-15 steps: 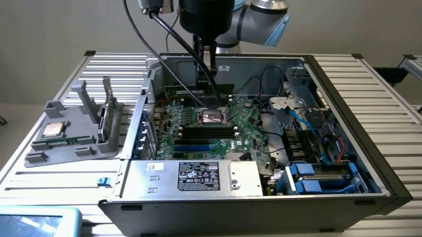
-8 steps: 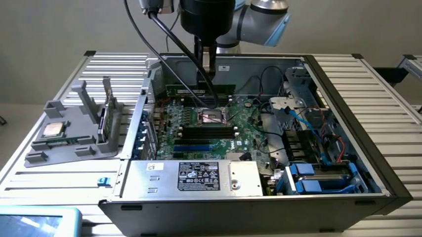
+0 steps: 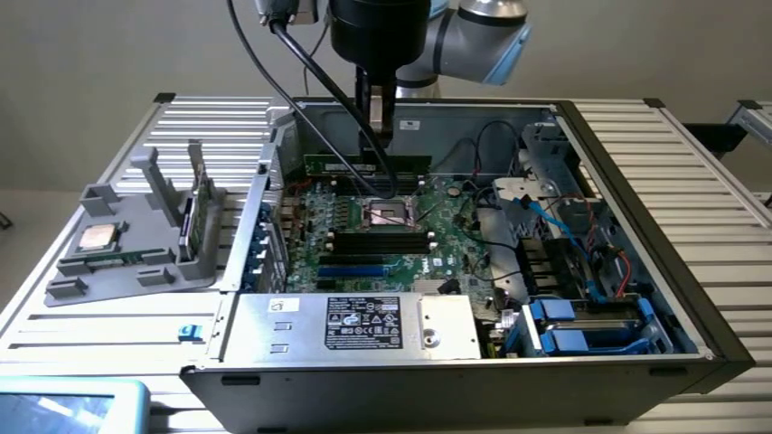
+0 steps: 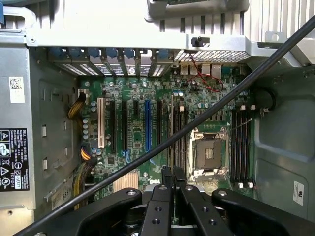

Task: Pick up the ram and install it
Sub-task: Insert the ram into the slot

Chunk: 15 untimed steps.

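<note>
The ram (image 3: 115,262), a long narrow green stick, hangs on edge below my gripper at the exterior view's middle, above the motherboard. My gripper (image 3: 380,127) hangs over the far part of the open case, holding the ram. Its fingers are shut with the ram's top edge between them, as the wrist view's gripper (image 4: 173,173) shows. Below it are the bare processor socket (image 3: 389,214) (image 4: 209,152) and dark memory slots (image 4: 241,142). The ram is still clear of the slots, under the fingers and held by them.
The grey holder at the exterior view's left carries a square silver processor chip (image 3: 97,237) and an upright card (image 3: 193,224). The case wall (image 3: 657,226) rings the motherboard. A power supply (image 3: 350,324) fills the near side, with drive bays (image 3: 579,325) at the right. A black cable (image 4: 221,103) crosses the wrist view.
</note>
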Each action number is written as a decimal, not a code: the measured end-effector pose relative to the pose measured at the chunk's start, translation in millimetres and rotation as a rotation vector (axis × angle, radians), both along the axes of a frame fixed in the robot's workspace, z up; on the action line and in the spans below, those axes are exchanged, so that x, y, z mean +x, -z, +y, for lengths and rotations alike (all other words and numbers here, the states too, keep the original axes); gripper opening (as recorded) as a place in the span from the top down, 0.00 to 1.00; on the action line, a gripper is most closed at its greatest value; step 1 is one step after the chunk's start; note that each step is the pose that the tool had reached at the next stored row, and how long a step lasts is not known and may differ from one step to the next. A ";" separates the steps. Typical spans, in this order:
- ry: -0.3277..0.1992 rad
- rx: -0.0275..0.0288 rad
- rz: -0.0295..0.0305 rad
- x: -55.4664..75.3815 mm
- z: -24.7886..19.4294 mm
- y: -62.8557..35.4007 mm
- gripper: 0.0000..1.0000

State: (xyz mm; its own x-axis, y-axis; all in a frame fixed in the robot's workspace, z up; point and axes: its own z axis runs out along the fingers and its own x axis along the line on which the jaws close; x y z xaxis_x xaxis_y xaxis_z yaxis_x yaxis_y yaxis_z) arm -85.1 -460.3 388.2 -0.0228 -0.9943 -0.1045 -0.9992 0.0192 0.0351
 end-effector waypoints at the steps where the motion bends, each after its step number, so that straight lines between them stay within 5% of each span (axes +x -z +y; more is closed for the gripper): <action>1: 0.000 0.0000 0.0000 0.0 0.0 0.0 0.89; 8: 0.000 -0.0004 0.0001 0.0 0.1 -0.1 0.89; 15: 0.006 -0.0002 0.0003 6.0 9.1 8.9 0.89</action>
State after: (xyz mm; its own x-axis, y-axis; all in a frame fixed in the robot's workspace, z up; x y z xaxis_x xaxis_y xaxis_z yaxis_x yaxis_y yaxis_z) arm -79.1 -451.1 379.3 -0.0287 -0.9941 -0.1044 -0.9991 0.0252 0.0354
